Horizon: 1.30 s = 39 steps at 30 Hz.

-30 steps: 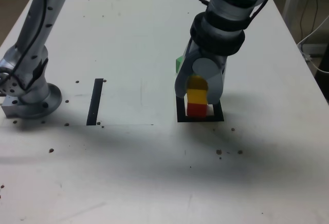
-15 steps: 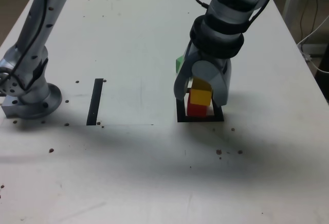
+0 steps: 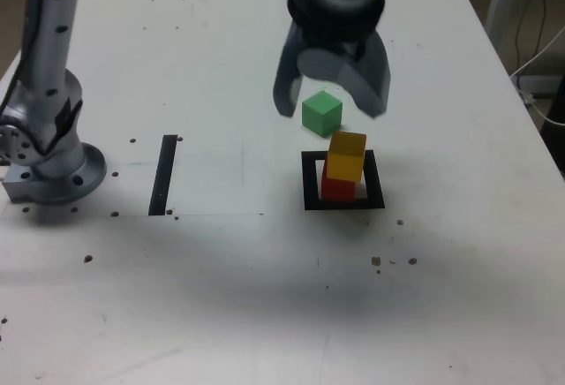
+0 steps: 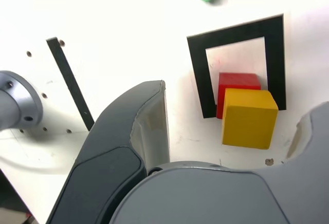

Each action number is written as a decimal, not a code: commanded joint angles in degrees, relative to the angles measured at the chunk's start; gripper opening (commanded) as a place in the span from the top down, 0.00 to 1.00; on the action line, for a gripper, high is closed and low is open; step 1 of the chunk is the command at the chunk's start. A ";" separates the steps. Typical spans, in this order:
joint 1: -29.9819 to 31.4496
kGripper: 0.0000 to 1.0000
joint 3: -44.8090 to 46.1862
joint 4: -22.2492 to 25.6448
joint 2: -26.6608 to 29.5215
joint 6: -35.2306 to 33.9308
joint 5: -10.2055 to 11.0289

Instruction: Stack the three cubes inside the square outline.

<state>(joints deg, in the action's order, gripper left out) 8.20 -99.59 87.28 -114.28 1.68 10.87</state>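
White worktop (image 3: 221,297), matte, scuffed, with small dark specks and holes scattered across it, mostly along the near half in the exterior view. A straight black tape strip (image 3: 163,175) lies at about 9 o'clock from the square outline (image 3: 308,182), well apart from it. Arm base (image 3: 48,160) is bolted at the exterior view's left edge. Beyond the worktop's far right corner, cables and a white frame leg show, cut off by the picture edge; the room past that is hard to read.

Red cube (image 3: 336,188) sits inside the square outline, toward its near side in the exterior view. Yellow cube (image 3: 346,155) is on top of it, twisted and offset, overhanging the red one. Green cube (image 3: 321,113) rests on the worktop at roughly 12 o'clock from the outline, just outside the tape.

Hand (image 3: 331,102) hangs above the red and yellow cubes, fingers spread wide, nothing between them, clear of the stack.

Hidden or cut: the arm's upper links leave the top of the exterior view. In the wrist view the hand's own body blocks the near part of the picture, the green cube is clipped by the picture edge, and most of the red cube is covered by the yellow one.
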 commanded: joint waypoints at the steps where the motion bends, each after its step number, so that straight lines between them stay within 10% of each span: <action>1: -1.20 0.00 0.55 0.58 1.48 0.94 0.57; 24: -17.09 0.00 3.34 -3.07 -4.96 -13.72 -5.94; 39: -21.99 0.05 3.04 -5.16 -10.47 -10.85 -10.42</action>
<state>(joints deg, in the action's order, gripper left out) -13.53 -96.19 82.38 -124.16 -9.55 0.68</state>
